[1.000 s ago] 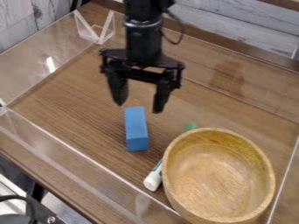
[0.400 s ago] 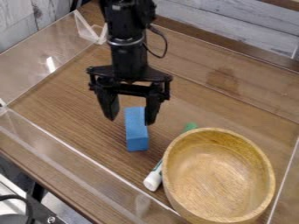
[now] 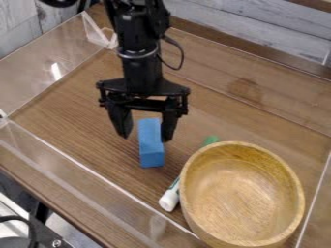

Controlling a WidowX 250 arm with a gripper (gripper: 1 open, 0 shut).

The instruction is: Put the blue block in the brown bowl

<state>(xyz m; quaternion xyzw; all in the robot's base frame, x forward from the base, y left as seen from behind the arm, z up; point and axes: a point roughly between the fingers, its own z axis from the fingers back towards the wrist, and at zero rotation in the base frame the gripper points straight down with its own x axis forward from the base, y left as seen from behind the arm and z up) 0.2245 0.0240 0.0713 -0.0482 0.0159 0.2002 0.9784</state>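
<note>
The wood-grain tabletop (image 3: 77, 126) lies bare left of the small bright-blue rectangular block (image 3: 151, 142). To its right, the large light-brown wooden bowl (image 3: 242, 195) and a thin white-and-green marker (image 3: 175, 194) crowd the way. Clear plastic walls (image 3: 77, 184) fence the edges.

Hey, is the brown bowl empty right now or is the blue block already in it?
Empty. The brown bowl shows only bare wood inside; the blue block lies on the table beside it, under the open gripper.

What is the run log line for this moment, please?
end effector: open, straddling blue block | block: on table, ungrasped | brown bowl: empty | phase: pre-grasp
</note>
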